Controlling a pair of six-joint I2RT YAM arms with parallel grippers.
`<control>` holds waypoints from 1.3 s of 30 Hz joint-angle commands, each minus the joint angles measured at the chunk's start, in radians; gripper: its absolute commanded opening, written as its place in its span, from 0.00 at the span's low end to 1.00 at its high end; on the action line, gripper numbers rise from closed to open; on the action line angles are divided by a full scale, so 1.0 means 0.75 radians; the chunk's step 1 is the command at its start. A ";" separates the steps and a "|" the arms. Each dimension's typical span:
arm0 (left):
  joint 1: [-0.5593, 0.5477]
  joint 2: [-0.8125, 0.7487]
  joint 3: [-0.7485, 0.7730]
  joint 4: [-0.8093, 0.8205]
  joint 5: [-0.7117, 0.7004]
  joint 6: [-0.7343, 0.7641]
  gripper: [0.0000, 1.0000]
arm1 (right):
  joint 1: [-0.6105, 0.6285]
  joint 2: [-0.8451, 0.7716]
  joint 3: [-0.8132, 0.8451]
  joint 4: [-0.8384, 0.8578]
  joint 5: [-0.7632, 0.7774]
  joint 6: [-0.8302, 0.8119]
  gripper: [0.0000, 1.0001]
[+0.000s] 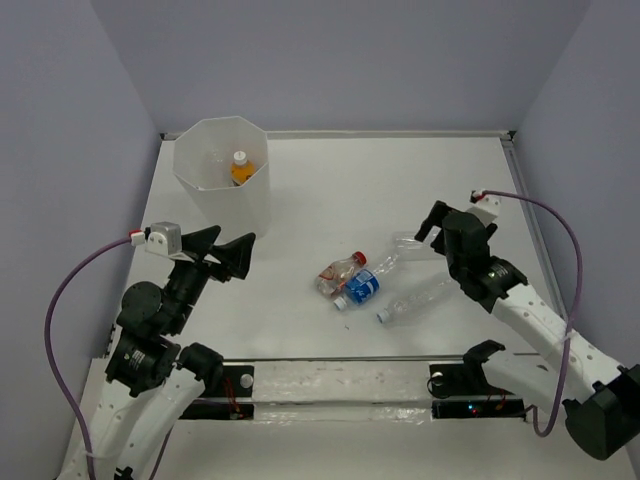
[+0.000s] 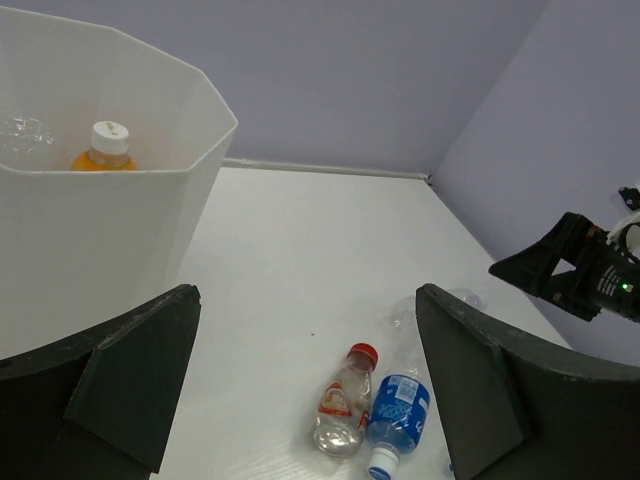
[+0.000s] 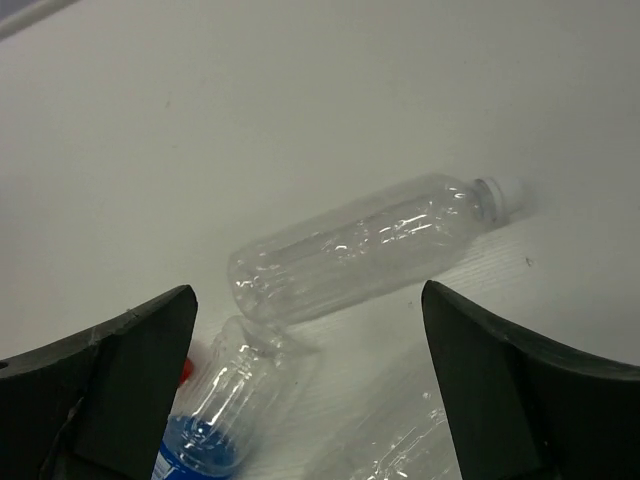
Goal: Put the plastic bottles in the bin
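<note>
The white faceted bin (image 1: 205,185) stands at the far left with an orange bottle (image 1: 240,168) upright inside; the left wrist view shows the bin (image 2: 90,240), the orange bottle (image 2: 105,150) and a clear bottle (image 2: 25,135) in it. On the table lie a red-labelled bottle (image 1: 338,275), a blue-labelled bottle (image 1: 362,286) and two clear bottles (image 1: 408,246) (image 1: 415,300). My left gripper (image 1: 235,240) is open and empty just in front of the bin. My right gripper (image 1: 441,226) is open and empty above the far clear bottle (image 3: 365,245).
Purplish-grey walls enclose the white table on three sides, with a raised rim (image 1: 520,190) along the right edge. The red-labelled (image 2: 343,402) and blue-labelled (image 2: 396,418) bottles lie side by side, touching. The right arm (image 2: 575,272) shows in the left wrist view.
</note>
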 commanded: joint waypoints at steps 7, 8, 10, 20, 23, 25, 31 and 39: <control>0.008 0.033 0.006 0.063 0.076 0.020 0.99 | -0.317 0.158 -0.036 0.013 -0.083 0.418 1.00; 0.008 0.033 0.004 0.063 0.078 0.020 0.99 | -0.318 0.185 -0.023 0.018 -0.083 0.451 1.00; 0.012 0.033 0.006 0.061 0.072 0.022 0.99 | -0.334 0.264 -0.001 0.024 -0.083 0.500 0.99; 0.012 0.047 0.008 0.057 0.076 0.028 0.99 | -0.491 0.573 0.032 0.181 -0.220 0.701 0.99; 0.012 0.051 0.010 0.057 0.074 0.030 0.99 | -0.526 0.631 0.032 0.273 -0.246 0.715 0.98; 0.012 0.056 0.010 0.057 0.076 0.030 0.99 | -0.538 0.649 0.020 0.369 -0.293 0.732 0.96; 0.016 0.062 0.014 0.053 0.063 0.038 0.99 | -0.538 0.749 0.083 0.390 -0.275 0.793 0.89; 0.029 0.062 0.014 0.049 0.057 0.038 0.99 | -0.565 0.903 0.171 0.465 -0.296 0.779 0.92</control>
